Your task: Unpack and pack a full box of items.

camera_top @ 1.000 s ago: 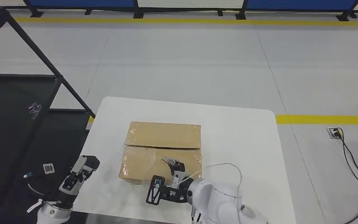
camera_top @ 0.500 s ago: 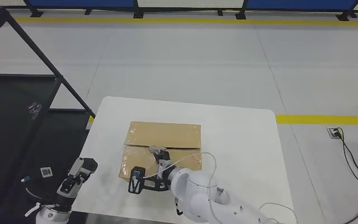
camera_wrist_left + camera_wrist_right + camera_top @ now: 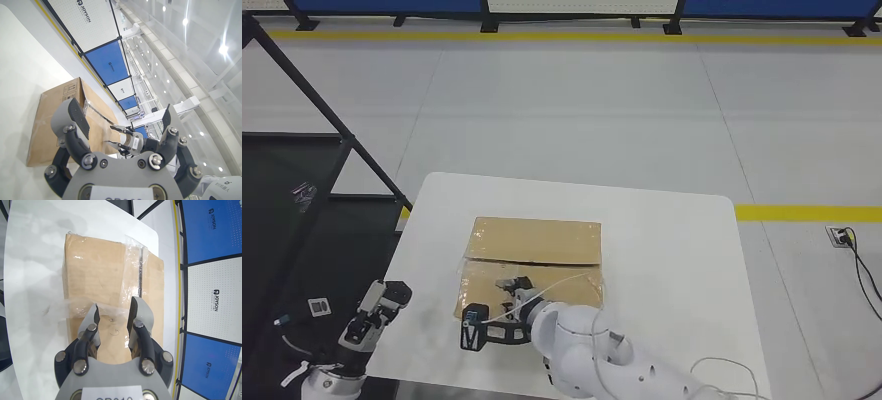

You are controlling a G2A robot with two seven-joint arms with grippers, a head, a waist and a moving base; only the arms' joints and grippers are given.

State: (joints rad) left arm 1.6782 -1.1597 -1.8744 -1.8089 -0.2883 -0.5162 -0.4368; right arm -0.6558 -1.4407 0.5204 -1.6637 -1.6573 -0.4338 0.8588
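A closed brown cardboard box (image 3: 532, 245) lies in the middle of the white table (image 3: 672, 260); peeling clear tape (image 3: 132, 275) runs along its top seam. My right gripper (image 3: 514, 286) hovers over the box's near left part. In its wrist view this gripper (image 3: 115, 307) stands open above the box top (image 3: 90, 275), and a loose strip of clear tape (image 3: 75, 308) lies across its fingertips. My left gripper (image 3: 377, 305) is open off the table's left near corner, apart from the box (image 3: 49, 123). Its wrist view shows the open left gripper (image 3: 122, 109) and, beyond it, the right gripper (image 3: 113, 136).
A black metal frame (image 3: 302, 150) stands to the left of the table, close to the left arm. The table's right half (image 3: 682, 300) is bare white surface. Yellow floor lines (image 3: 807, 213) run behind and to the right.
The right gripper has slid leftward across the near part of the box top. The left gripper has drifted slightly left and nearer, away from the table.
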